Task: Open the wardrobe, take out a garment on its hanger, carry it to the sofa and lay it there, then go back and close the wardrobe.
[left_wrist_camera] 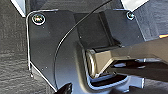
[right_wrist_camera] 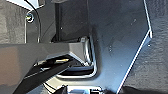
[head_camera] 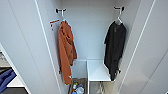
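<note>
The garment [head_camera: 114, 48], a black short-sleeved T-shirt, hangs on the right side of the open wardrobe [head_camera: 90, 30], its hem reaching down past the edge of a white shelf [head_camera: 98, 70]. It looks thin, limp and light; the fabric would likely bunch and slip if pinched, so the cloth itself is a poor place to take hold. The better grip is judged to be the hanger [head_camera: 119, 19], whose white hook rides on a short dark peg [head_camera: 119, 8] high on the right wall: it is stiff, though thin and probably smooth, and lifting it by the neck just under the hook would carry the shirt with it.

Two garments hang inside, one black and one orange [head_camera: 66, 50], each on its own white hanger and its own peg, well apart. Both doors stand swung wide. Below the orange one sits a bin [head_camera: 78, 86] of small coloured things, too blurred to count.

Whether either pincer is open or closed cannot be told from the wrist views, nor whether it holds anything.
</note>
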### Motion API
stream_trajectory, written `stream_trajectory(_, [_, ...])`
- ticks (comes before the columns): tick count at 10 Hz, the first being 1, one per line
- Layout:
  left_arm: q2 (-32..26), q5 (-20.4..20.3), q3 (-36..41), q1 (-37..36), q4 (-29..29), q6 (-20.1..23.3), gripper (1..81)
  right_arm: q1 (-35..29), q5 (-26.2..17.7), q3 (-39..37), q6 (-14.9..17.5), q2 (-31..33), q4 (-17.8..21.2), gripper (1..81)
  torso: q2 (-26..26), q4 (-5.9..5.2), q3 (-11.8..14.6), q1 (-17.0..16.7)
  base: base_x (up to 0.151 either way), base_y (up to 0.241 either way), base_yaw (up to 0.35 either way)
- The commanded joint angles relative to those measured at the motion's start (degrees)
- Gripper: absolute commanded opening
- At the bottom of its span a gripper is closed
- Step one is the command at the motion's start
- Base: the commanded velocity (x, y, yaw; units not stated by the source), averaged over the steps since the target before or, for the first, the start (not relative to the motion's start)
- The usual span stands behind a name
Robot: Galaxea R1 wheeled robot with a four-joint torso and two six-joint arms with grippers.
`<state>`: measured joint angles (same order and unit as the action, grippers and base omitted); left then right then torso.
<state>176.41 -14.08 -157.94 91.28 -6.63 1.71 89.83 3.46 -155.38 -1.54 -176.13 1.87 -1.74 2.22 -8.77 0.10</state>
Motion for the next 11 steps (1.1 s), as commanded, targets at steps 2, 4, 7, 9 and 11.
stream_trajectory(2, [0.7, 2.9, 0.4, -1.1, -0.3, 0.5, 81.1, -1.6, -3.4, 0.1, 0.1, 0.0, 0.2, 81.1, 0.0, 0.0, 0.0, 0.0, 0.0, -0.079, 0.0])
stream_trajectory(4, [0.7, 2.9, 0.4, -1.1, -0.3, 0.5, 81.1, -1.5, -3.4, 0.1, 0.1, 0.0, 0.2, 81.1, 0.0, 0.0, 0.0, 0.0, 0.0, 0.0, 0.0])
stream_trajectory(7, [0.8, 2.9, 0.4, -1.1, 0.3, 0.5, 81.1, -1.5, -3.5, 0.1, 1.5, -0.1, -0.5, 81.1, 0.0, 0.0, 0.0, 0.0, 0.0, 0.0, 0.0])
stream_trajectory(9, [0.8, 2.9, 0.4, -1.1, 0.4, 0.4, 81.1, -1.2, -3.6, 0.1, 4.0, -0.1, -0.8, 81.1, 0.0, 0.0, 0.0, 0.0, 0.0, 0.0, 0.0])
stream_trajectory(11, [0.9, 2.9, 0.4, -1.1, 0.4, 0.4, 81.1, -1.2, -3.5, 0.1, 4.0, -0.1, -0.8, 81.1, 0.0, 0.0, 0.0, 0.0, 0.0, 0.0, 0.0])
